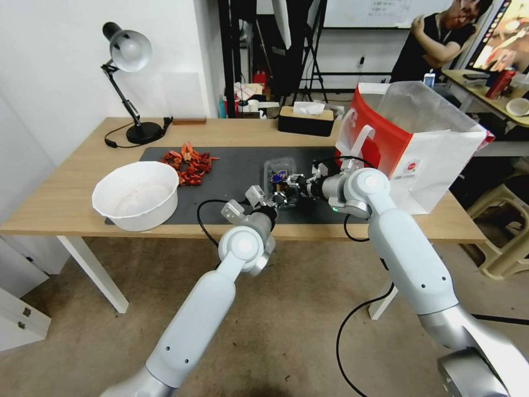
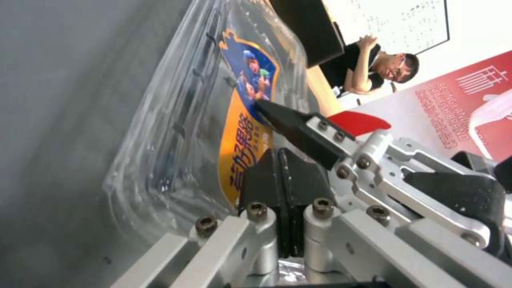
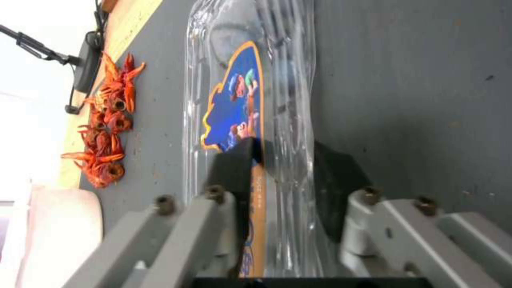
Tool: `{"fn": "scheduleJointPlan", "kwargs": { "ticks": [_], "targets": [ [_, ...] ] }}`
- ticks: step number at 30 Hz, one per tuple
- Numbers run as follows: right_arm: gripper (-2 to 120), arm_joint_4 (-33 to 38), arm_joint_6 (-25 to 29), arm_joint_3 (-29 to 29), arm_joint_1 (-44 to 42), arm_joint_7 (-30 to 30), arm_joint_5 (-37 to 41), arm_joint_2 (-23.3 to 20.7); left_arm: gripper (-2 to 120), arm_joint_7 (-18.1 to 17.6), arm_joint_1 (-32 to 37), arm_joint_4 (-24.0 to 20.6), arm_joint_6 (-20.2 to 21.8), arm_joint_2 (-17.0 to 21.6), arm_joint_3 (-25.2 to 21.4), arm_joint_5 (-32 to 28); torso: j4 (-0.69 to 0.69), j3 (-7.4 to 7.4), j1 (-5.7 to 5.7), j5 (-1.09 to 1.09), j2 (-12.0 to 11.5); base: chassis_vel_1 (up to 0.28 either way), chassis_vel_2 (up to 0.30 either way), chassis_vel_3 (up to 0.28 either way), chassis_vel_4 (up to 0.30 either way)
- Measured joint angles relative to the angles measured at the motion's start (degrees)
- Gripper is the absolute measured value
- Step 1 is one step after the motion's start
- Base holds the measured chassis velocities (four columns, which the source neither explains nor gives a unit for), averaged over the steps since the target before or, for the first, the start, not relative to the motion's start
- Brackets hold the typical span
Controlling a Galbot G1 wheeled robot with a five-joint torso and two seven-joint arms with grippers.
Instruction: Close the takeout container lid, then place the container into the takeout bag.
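Together, two jaws meet one small clear plastic clamshell takeout container (image 1: 279, 175): right gripper (image 3: 283, 176) pinching its closed lid (image 3: 245, 104), left gripper (image 2: 285, 176) pressed together just beside it.

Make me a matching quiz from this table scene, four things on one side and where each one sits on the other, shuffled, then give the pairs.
Things:
1. takeout container
2. takeout bag
3. white bowl
4. desk lamp

Places:
A. far left corner of the table
B. standing at the table's right end
C. near left, on the dark mat's edge
D. mid-mat, between the two end effectors

Pairs: 1-D, 2-B, 3-C, 4-A
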Motion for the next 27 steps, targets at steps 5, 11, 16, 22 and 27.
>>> {"fn": "scheduleJointPlan", "kwargs": {
  "ticks": [5, 11, 16, 22, 27],
  "targets": [
    [6, 0.28, 0.02, 0.55, -0.25, -0.31, 0.11, -0.21, 0, 0.52, 1.78, -2.74, -0.13, 1.76, -1.31, 0.3, -0.01, 0.0, 0.0, 0.0, 0.0, 0.0, 0.0, 0.0, 0.0],
    [0, 0.75, 0.05, 1.15, -0.66, -0.43, 0.99, -0.52, 0, 3.17, 5.65, -7.95, -0.24, 6.3, -3.77, 2.9, 0.0, 0.0, 0.0, -0.01, 0.0, 0.0, 0.0, 0.0, 0.0],
    [0, 1.43, 0.06, 1.28, -1.23, -0.6, 1.51, -0.78, 8, 9.26, 13.18, -14.25, -0.94, 11.8, -9.35, 10.66, 0.01, -0.01, -0.01, -0.01, 0.0, 0.0, 0.0, 0.0, 0.0],
    [0, 1.94, 0.07, 1.36, -1.67, -0.9, 1.66, -0.69, 28, 16.11, 24.25, -18.97, -3.9, 16.19, -15.81, 21.29, 0.03, -0.01, -0.01, -0.01, 0.01, 0.0, 0.0, 0.0, 0.0],
    [0, 4.96, 0.07, 3.57, -3.74, -0.54, 2.41, -2.18, 51, 23.99, 31.64, -18.4, -13.61, 20.45, -19.61, 39.48, 0.03, -0.01, -0.01, -0.02, 0.01, 0.0, 0.0, 0.0, 0.0]
  ]
}}
